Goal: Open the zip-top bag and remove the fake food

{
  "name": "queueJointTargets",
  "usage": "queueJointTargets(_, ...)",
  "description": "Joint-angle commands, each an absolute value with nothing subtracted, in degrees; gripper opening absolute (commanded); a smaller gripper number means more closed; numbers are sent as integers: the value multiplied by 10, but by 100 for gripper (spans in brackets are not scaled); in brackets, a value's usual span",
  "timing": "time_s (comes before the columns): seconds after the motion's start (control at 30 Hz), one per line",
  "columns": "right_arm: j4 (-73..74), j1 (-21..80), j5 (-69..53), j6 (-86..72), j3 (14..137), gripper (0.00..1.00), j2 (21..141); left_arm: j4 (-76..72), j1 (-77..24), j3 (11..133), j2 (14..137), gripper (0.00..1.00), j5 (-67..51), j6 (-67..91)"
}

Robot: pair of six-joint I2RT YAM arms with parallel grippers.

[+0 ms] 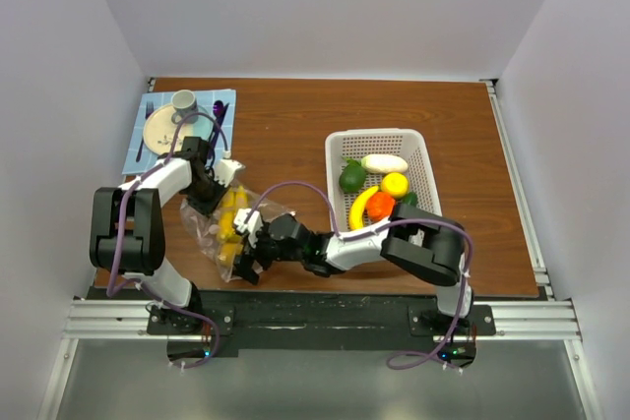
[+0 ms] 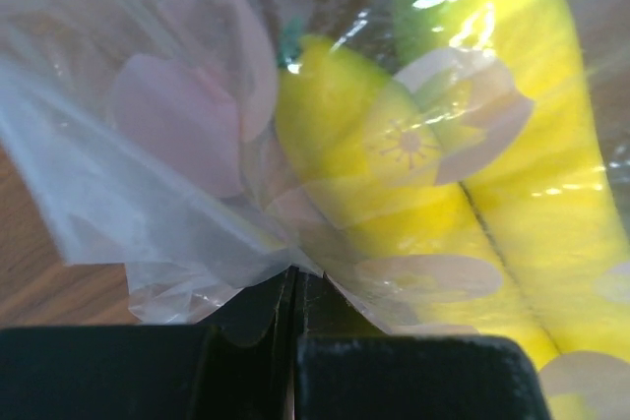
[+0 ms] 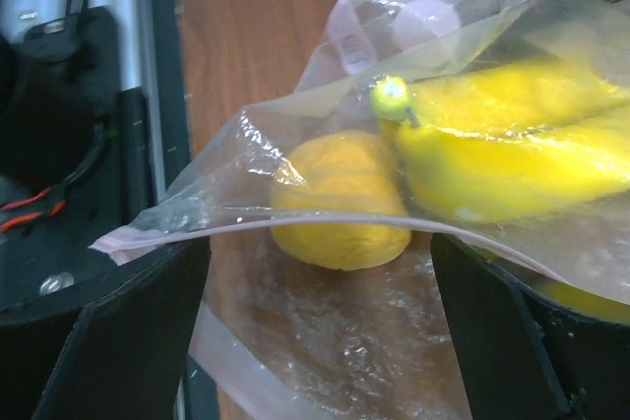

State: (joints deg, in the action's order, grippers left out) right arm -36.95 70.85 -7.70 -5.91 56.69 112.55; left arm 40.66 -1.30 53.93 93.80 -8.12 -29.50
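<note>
1. Closest, black and pressed together, the fingers of my left gripper (image 2: 293,287) pinch a gathered fold of the zip-top bag (image 2: 187,194).
2. Just beyond that pinch, inside the plastic, lies fake food: a yellow banana (image 2: 551,145) with a second long yellow piece beside it (pale printed dots overlap both).
3. My right gripper (image 3: 315,248) is spread wide, and the bag's pinkish zipper strip (image 3: 197,233) stretches between its fingers.
4. Past the strip, a round yellow fruit (image 3: 340,199) sits inside the bag, just beside the banana.
</note>
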Motion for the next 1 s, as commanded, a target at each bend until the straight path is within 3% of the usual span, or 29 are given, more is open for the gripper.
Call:
queueJointTargets(0.0,-397,768,102,29,603,99,1146,381,-18,520,964,0,-91,-272)
queueJointTargets(0.17,-366,775,219,41,653,99,1191,407,-24,504,948,0,-108,-289)
queueJointTargets(0.4,-393,738,204,-27,603,97,1161,432,-24,496,931,0,-120,-319)
queueJointTargets(0.5,-417,715,172,-55,567,83,1139,439,-24,497,934,0,-125,-324)
queueJointTargets(0.53,-424,708,163,-63,559,72,1134,438,-24,499,934,0,-123,-325)
queueJointTargets(0.63,-453,693,124,-76,531,53,1117,439,-24,504,937,0,-118,-328)
queueJointTargets(0.83,-461,689,94,-79,502,26,1087,426,-22,507,943,0,-85,-332)
queueJointTargets(0.97,-447,689,95,-77,470,22,1024,409,-14,504,949,0,-61,-338)
